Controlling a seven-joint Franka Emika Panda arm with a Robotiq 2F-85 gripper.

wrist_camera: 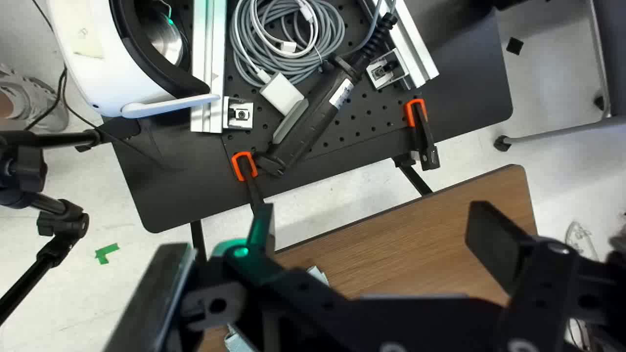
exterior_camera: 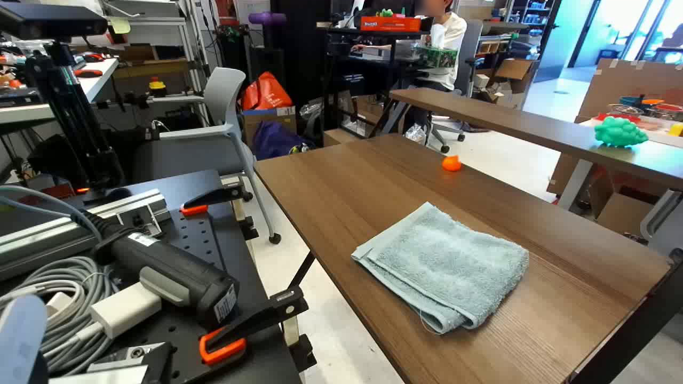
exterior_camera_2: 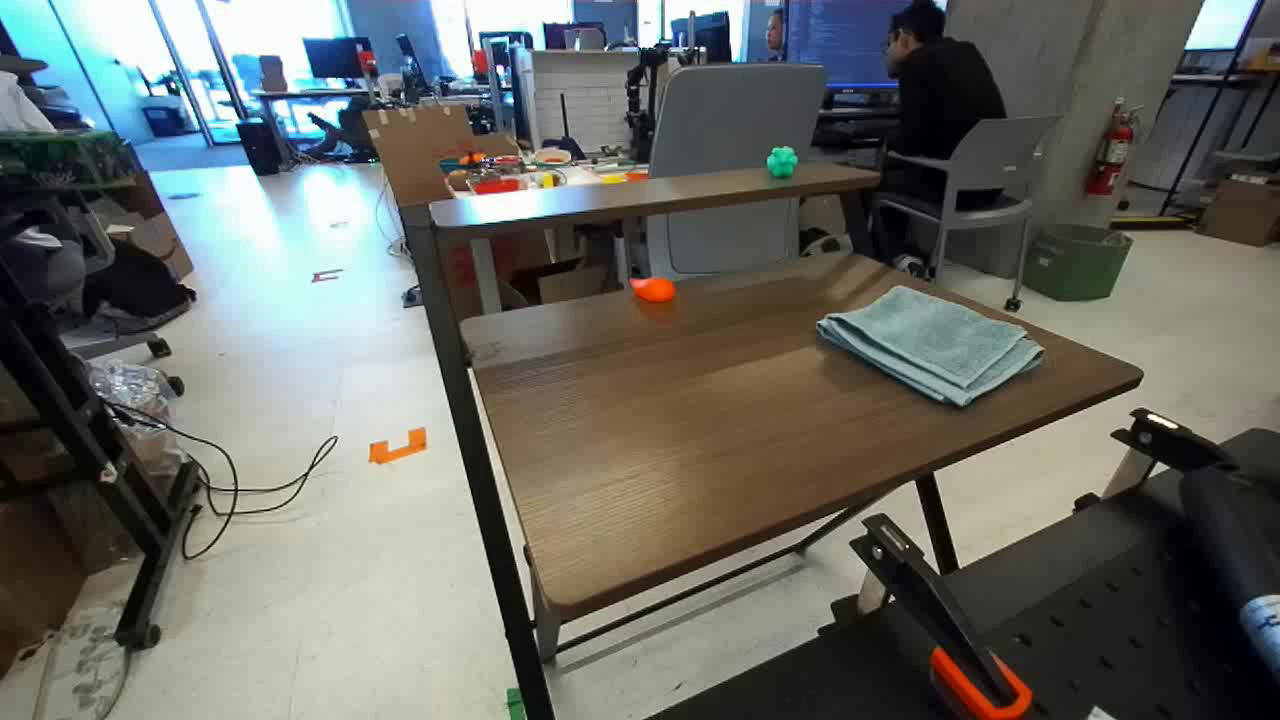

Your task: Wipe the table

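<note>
I have the table (exterior_camera: 347,181) in both exterior views: a rectangular dark brown wood-grain top, lightly glossy, on thin black legs (exterior_camera_2: 937,520). A folded blue-green towel (exterior_camera: 448,266) lies flat on it toward one end, layers showing along its edge. Along the long side away from the black bench (wrist_camera: 469,98) runs a raised shelf (exterior_camera: 533,127) carrying a bumpy green toy (exterior_camera: 620,132); a small orange object (exterior_camera_2: 655,290) sits on the tabletop near that same side. A wide run of open wood stretches from the towel to the opposite end. On the bench side, a strip of pale floor (exterior_camera: 331,317) parts the two edges, with black-and-orange clamps (exterior_camera: 259,318) jutting toward it. My gripper (wrist_camera: 375,225) has its fingers spread well apart, wood and floor showing between them in the wrist view. In the background, a green patterned tissue box (exterior_camera: 440,56) holds white tissue (exterior_camera: 438,36), and a green bin (exterior_camera_2: 1075,265) stands on the floor, its contents I can't make out.
</note>
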